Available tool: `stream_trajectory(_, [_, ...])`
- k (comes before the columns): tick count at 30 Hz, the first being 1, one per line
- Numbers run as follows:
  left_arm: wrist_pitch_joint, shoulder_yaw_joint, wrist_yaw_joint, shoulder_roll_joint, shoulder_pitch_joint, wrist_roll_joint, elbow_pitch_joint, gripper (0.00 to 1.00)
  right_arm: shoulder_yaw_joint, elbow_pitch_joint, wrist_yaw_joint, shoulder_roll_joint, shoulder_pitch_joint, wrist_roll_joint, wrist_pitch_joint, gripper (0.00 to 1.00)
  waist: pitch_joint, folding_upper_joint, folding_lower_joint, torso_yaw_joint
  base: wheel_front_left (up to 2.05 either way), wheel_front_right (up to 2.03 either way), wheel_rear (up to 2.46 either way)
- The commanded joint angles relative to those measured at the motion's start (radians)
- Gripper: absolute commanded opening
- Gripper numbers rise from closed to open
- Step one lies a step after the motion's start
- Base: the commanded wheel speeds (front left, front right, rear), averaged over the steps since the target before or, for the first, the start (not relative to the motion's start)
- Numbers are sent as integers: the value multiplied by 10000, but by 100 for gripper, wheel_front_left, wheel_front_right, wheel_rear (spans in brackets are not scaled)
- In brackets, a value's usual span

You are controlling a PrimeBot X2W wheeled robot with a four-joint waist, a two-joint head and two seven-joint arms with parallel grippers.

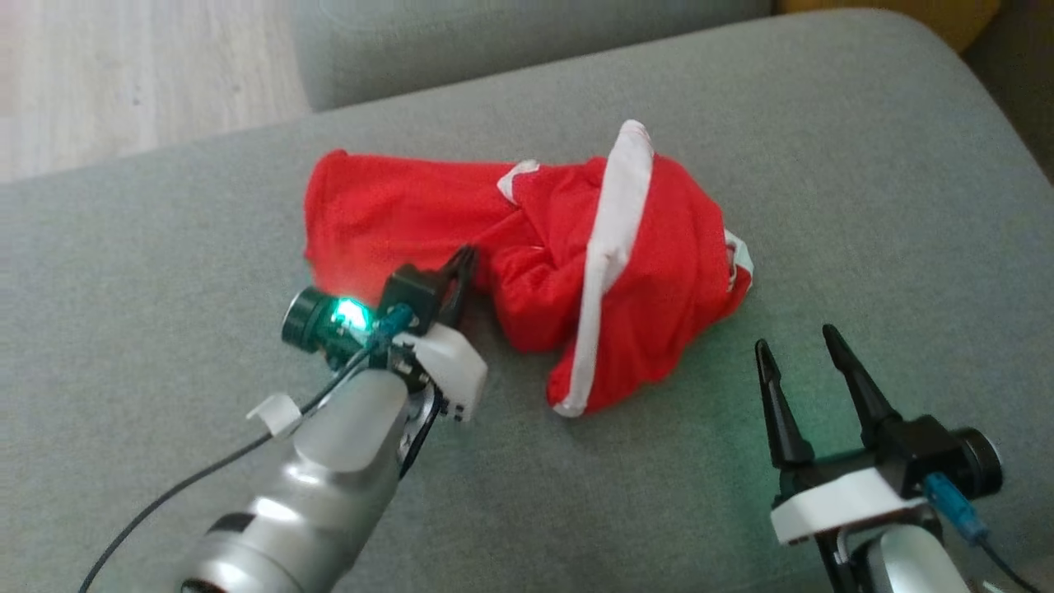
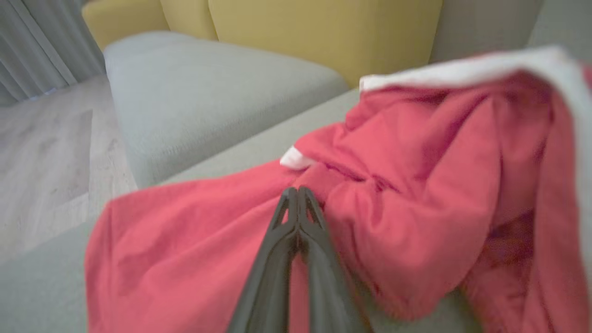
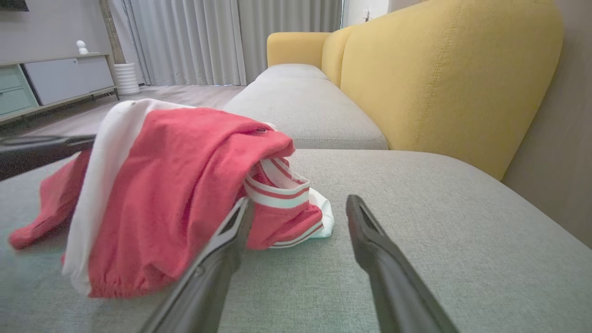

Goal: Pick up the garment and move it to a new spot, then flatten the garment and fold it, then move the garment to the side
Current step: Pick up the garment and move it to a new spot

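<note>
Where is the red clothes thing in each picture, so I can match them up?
Head view: the red garment lies crumpled in the middle, on the grey cushion.
Left wrist view: it spreads across the bottom and right.
Right wrist view: it sits left of centre.
Shared landmark: its broad white stripe, along the top right in the left wrist view and down its left side in the right wrist view.

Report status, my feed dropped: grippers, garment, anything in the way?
Left gripper shut on a fold of the red garment. Garment crumpled on grey cushion, not lifted. Right gripper open, just clear of it. No obstacle seen.
</note>
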Motion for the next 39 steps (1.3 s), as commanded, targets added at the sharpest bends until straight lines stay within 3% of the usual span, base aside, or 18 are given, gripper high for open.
stream_trajectory(1, [-215, 252, 48, 201, -746, -142, -437, 0, 205, -257, 65, -51, 47, 106, -38, 100, -303, 0, 0, 99, 0, 0, 0])
stream_trajectory(8, [-411, 1092, -237, 340, -1839, -401, -1537, 0, 117, -249, 65, -51, 329, 205, -38, 100, -805, 0, 0, 278, 0, 0, 0])
stream_trajectory(15, [-418, 2672, -283, 1234, -3023, -25, -3041, 0, 76, -270, 65, -51, 536, 288, -38, 100, -1023, 0, 0, 635, 0, 0, 0])
stream_trajectory(19, [-419, 3554, -72, 1792, -3503, 197, -3550, 0, 27, -303, 65, -51, 598, 291, -38, 100, -1061, 0, 0, 996, 0, 0, 0])
stream_trajectory(22, [-420, 4366, 126, 2384, -3554, 370, -4074, 0, -85, -316, 65, -51, 724, 224, -38, 100, -1067, 0, 0, 1551, 0, 0, 0])
stream_trajectory(30, [-420, 5231, 594, 3653, -3113, 926, -4593, 0, -326, -446, 65, -51, 970, 85, -38, 100, -899, 0, 0, 3032, 0, 0, 0])
stream_trajectory(39, [-421, 5626, 817, 4162, -1970, 740, -3742, 0, -405, -566, 65, -51, 849, -205, -38, 100, -337, 0, 0, 4191, 0, 0, 0])
